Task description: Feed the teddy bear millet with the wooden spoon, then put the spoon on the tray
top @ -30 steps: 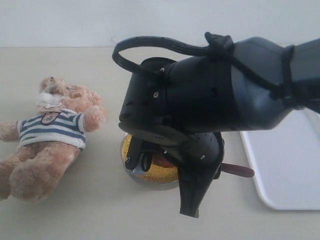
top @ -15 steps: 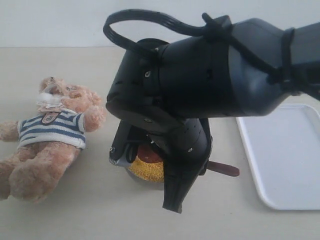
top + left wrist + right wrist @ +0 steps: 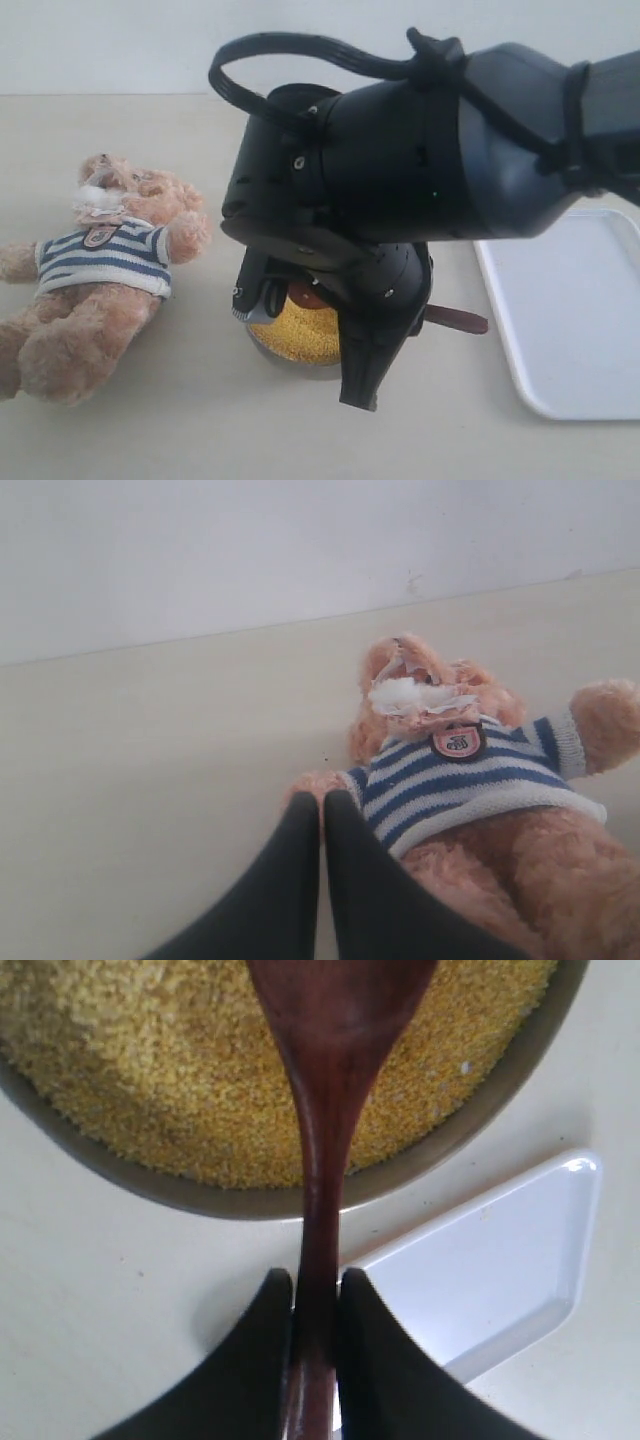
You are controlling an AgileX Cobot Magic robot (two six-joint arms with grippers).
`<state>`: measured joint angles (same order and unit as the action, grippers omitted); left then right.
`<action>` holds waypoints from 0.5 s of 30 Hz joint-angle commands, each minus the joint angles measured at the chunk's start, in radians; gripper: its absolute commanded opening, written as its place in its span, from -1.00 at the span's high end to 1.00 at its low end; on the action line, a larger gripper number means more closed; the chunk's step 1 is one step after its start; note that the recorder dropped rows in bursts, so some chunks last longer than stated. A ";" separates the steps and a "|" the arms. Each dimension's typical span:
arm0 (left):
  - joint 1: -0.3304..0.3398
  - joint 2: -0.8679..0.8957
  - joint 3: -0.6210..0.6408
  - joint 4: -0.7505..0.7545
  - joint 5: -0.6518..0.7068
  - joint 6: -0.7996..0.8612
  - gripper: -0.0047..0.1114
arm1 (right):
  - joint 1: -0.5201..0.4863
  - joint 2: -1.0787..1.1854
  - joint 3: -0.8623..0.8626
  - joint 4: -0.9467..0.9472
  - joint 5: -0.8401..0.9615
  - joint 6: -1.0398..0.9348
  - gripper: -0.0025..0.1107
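Bowl: a round shallow metal bowl [image 3: 420,1165] stands on the table [image 3: 200,430] at lower centre of the exterior view, between the bear and the tray.
Bowl contents: golden millet [image 3: 150,1060] fills it nearly to the rim.
Spoon: the wooden spoon [image 3: 322,1160] has its oval end over the millet; whether it touches the grain cannot be told. Its handle crosses the bowl's rim, and the end pokes out right of the arm, towards the tray.
Right gripper [image 3: 315,1282]: both fingers pinch the slim handle.
Tray: the white tray [image 3: 580,320] lies at the right edge of the exterior view, near the bowl but apart from it.
Teddy bear [image 3: 100,270]: on its back at the left, striped shirt and badge up, apart from the bowl.
Left gripper [image 3: 320,800]: fingers pressed together with nothing between them, tips well above the table and clear of the bear, only lining up with its paw in the left wrist view.
In the way: the black right arm [image 3: 420,170], with a cable loop [image 3: 300,45] above it, fills the centre and upper right of the exterior view, covering the bowl's far part, most of the spoon and the tray's upper left corner.
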<state>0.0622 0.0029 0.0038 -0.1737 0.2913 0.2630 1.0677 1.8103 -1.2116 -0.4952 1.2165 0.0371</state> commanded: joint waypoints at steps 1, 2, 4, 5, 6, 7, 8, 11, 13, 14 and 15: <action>-0.004 -0.003 -0.004 0.001 0.000 -0.002 0.85 | -0.002 -0.008 0.037 -0.010 0.005 0.020 0.96; -0.004 -0.003 -0.004 0.001 0.000 -0.002 0.85 | -0.002 -0.008 0.037 -0.010 0.005 0.021 0.96; -0.004 -0.003 -0.004 0.001 0.000 -0.002 0.85 | -0.002 -0.008 0.037 0.018 0.005 0.012 0.96; -0.004 -0.003 -0.004 0.001 0.000 -0.002 0.85 | -0.002 -0.008 0.037 0.045 0.005 -0.004 0.96; -0.004 -0.003 -0.004 0.001 0.000 -0.002 0.85 | -0.002 -0.008 0.037 0.050 0.005 -0.005 0.96; -0.004 -0.003 -0.004 0.001 0.000 -0.002 0.85 | -0.002 -0.008 0.037 0.050 0.005 -0.005 0.96; -0.004 -0.003 -0.004 0.001 0.000 -0.002 0.85 | -0.002 -0.008 0.037 0.050 0.005 -0.005 0.96; -0.004 -0.003 -0.004 0.001 0.000 -0.002 0.85 | -0.002 -0.008 0.037 0.051 0.005 -0.003 0.96; -0.004 -0.003 -0.004 0.001 0.000 -0.002 0.85 | -0.002 -0.008 0.037 0.055 0.005 -0.003 0.96; -0.004 -0.003 -0.004 0.001 0.000 -0.002 0.85 | -0.002 -0.008 0.037 0.060 0.005 -0.003 0.96; -0.004 -0.003 -0.004 0.001 0.000 -0.002 0.85 | -0.002 -0.008 0.037 0.060 0.005 -0.003 0.96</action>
<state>0.0622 0.0029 0.0038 -0.1737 0.2913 0.2630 1.0677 1.8103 -1.1761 -0.4396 1.2187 0.0374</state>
